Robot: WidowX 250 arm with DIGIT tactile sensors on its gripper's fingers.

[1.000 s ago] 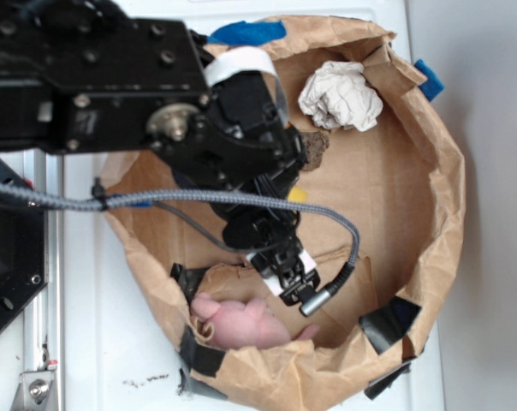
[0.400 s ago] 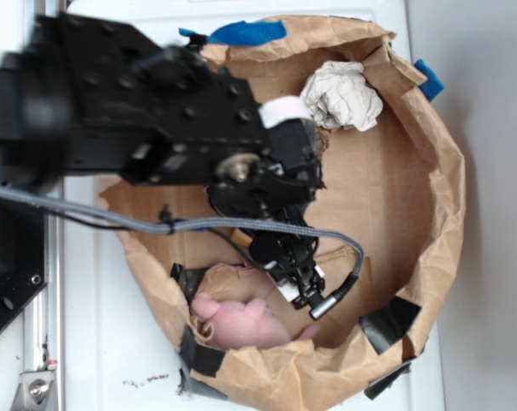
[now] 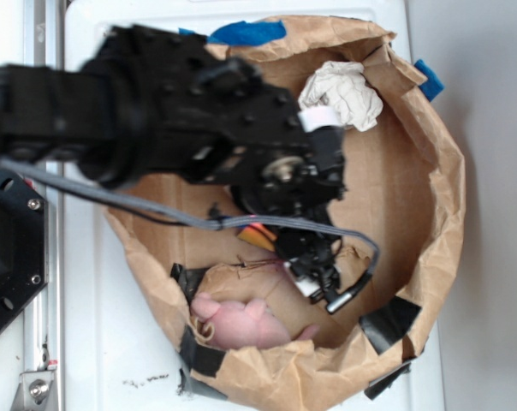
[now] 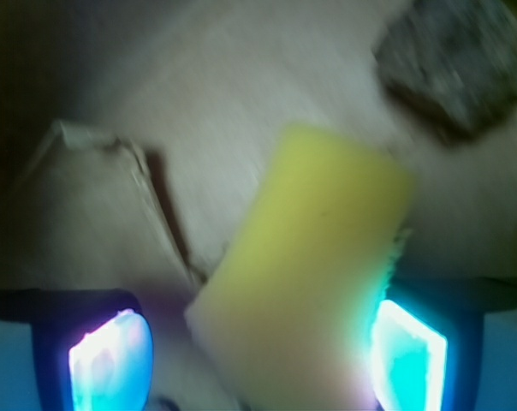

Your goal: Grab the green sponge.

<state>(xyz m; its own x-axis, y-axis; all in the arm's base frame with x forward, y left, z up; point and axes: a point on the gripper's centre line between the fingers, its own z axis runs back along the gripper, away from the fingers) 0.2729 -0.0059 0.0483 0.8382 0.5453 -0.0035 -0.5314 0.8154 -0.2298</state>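
Observation:
The green sponge [image 4: 310, 257] fills the middle of the wrist view as a blurred yellow foam block lying tilted on brown paper, with a faint green edge on its right side. My gripper [image 4: 258, 355] is open, straddling the sponge's near end. The right pad [image 4: 410, 347] sits against the sponge's side, and the left pad [image 4: 111, 355] stands a little apart from it. From the exterior view only a small yellow-orange sliver of the sponge [image 3: 257, 237] peeks out under the black arm [image 3: 199, 120].
A rough brown square [image 4: 451, 64] lies beyond the sponge. The paper bag's rolled rim [image 3: 447, 197] walls in the area. Crumpled white paper [image 3: 342, 92] lies at the back and a pink soft toy [image 3: 241, 321] at the front edge. Blue tape [image 3: 246, 32] marks the rim.
The arm has swung right and further over the bag's floor, now covering the brown square and most of the sponge. The toy and the paper have not moved.

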